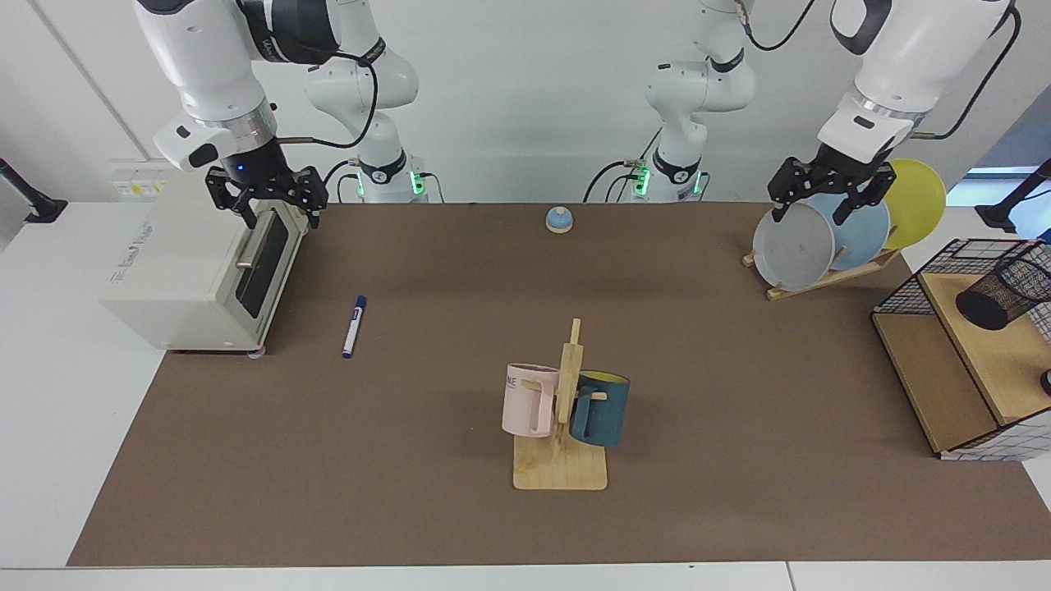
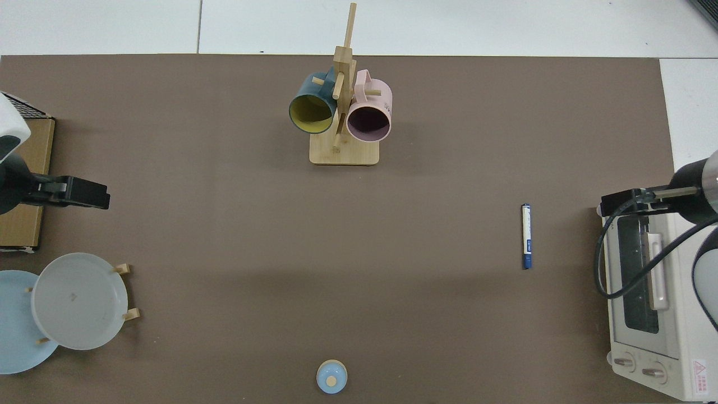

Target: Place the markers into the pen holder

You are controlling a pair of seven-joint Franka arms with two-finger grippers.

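Note:
The marker (image 1: 354, 326), white with a dark blue cap, lies flat on the brown mat just in front of the toaster oven; in the top view the marker (image 2: 526, 236) lies at the right. The pen holder (image 1: 1006, 294), a black mesh cup, rests tilted on the wooden shelf of the wire basket at the far right. My right gripper (image 1: 279, 218) hangs open above the toaster oven's door, well behind the marker. My left gripper (image 1: 809, 215) hangs open over the plate rack, left of the pen holder. Both are empty.
A toaster oven (image 1: 197, 275) stands at the mat's left edge. A wooden mug tree (image 1: 562, 414) with a pink and a blue mug stands mid-table. Plates (image 1: 795, 246) lean in a rack at the back right. A small blue bell (image 1: 559, 219) sits at the back. The wire basket (image 1: 956, 369) has wooden boards.

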